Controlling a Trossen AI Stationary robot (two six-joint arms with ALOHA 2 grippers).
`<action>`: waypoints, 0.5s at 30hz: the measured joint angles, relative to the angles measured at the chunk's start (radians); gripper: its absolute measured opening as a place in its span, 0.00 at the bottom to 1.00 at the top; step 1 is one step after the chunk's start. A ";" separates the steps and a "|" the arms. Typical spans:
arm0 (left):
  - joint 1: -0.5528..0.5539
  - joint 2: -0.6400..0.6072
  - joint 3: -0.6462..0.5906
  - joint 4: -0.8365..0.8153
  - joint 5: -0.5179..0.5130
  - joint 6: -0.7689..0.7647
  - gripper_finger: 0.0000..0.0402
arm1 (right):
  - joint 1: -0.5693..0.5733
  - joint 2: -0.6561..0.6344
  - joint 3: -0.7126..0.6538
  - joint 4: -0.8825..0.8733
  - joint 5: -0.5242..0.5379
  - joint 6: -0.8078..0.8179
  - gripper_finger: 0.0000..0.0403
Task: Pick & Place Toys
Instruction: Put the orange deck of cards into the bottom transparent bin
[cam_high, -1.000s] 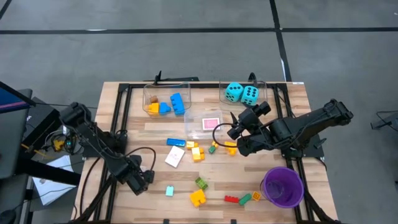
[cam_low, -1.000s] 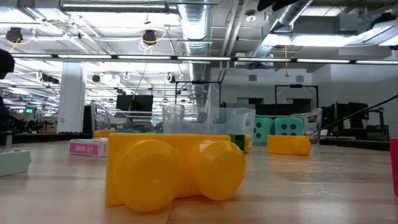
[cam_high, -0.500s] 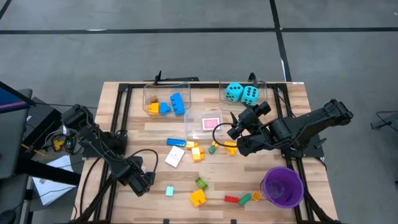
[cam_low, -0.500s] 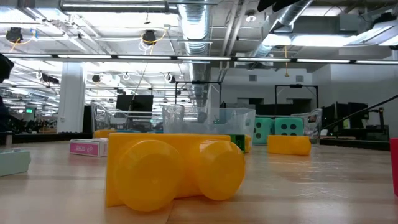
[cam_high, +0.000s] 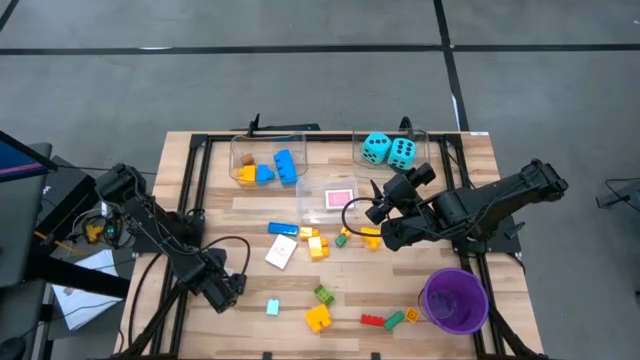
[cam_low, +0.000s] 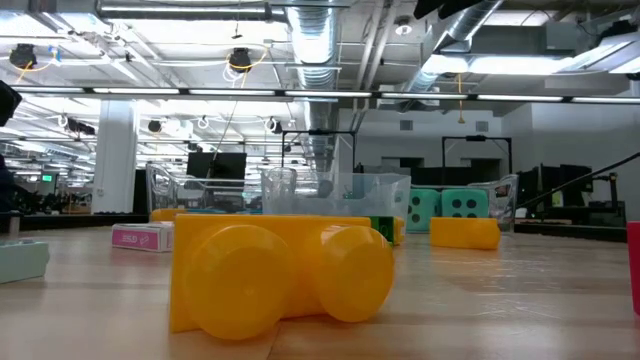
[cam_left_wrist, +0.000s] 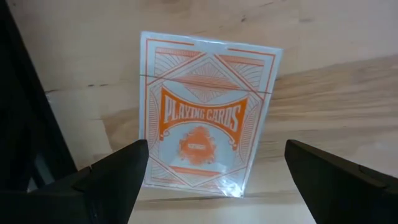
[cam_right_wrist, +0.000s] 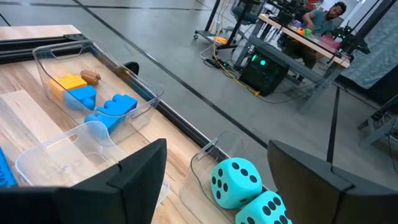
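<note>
- left claw low near the front-left of the wooden surface, fingers spread wide, nothing between them; its wrist view looks down on a card pack with orange print lying flat on the wood between the two fingers
- right claw over the middle-right of the surface, fingers standing apart, nothing gripped
- two turquoise dice with black dots sit side by side in the back-right clear bin
- back-left clear bin holds blue brick, a yellow piece and a small brown bit
- middle clear bin holds a red-and-white card pack
- loose on the wood: blue brick, white card pack, small yellow bricks, green-and-yellow bricks by the right claw
- near front edge: pale turquoise piece, green brick, big yellow brick, red brick, green and orange bits
- purple cup upright at front-right, just beside those bits
- low view: big yellow brick fills the foreground, dice visible behind
</note>
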 joint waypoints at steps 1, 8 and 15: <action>0.000 0.000 0.000 0.000 0.000 0.008 0.93 | 0.000 0.000 0.000 0.000 0.000 0.000 0.67; -0.006 -0.001 0.001 -0.001 0.017 0.018 0.93 | 0.000 0.000 0.000 -0.001 0.000 0.000 0.67; -0.018 -0.001 0.001 -0.007 0.019 0.017 0.93 | 0.000 0.000 0.000 -0.001 -0.001 0.000 0.67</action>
